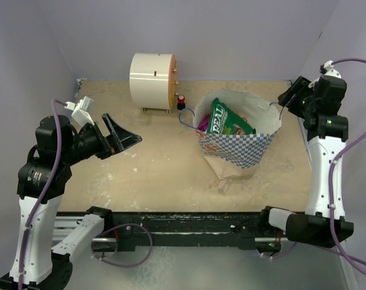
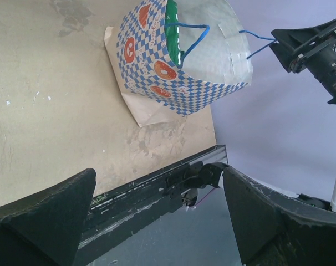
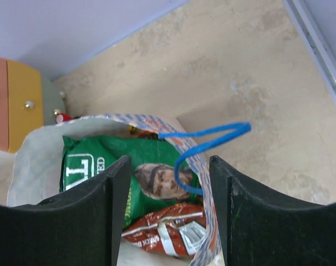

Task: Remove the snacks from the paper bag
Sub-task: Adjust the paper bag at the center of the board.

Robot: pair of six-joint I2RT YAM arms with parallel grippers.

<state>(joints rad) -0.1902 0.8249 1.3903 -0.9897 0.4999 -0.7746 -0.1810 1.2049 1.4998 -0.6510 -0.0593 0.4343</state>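
- Here the paper bag (image 1: 242, 145) stands on the tabletop (image 1: 159, 175) right of centre, its mouth gaping upward; the outside is blue-and-white checkered with orange round marks, the inside plain white.
- Thin blue cord handles (image 3: 204, 147) loop from the rim; in the left wrist view another loop (image 2: 187, 36) hangs over the mouth.
- Inside, the snacks sit upright and bunched: a green packet (image 1: 222, 121) shows white letters reading "REAL" in the top view.
- From the right wrist view the same green packet (image 3: 129, 174) carries a printed face and a white-boxed logo that is too cut off to read.
- Just below it lies an orange-red packet (image 3: 165, 233) with a silver band; its small print is illegible.
- A sliver of purple (image 1: 242, 130) peeks beside the green packet.
- The right hand (image 3: 168, 213) hovers above the bag's mouth, fingers spread apart and grasping nothing.
- The left hand (image 1: 124, 138) hangs over the tabletop well apart from the bag, fingers (image 2: 43, 221) wide and released.
- A white cylindrical drum (image 1: 151, 81) with an orange end stands near the back wall, a small red-capped item (image 1: 182, 100) just beside it.
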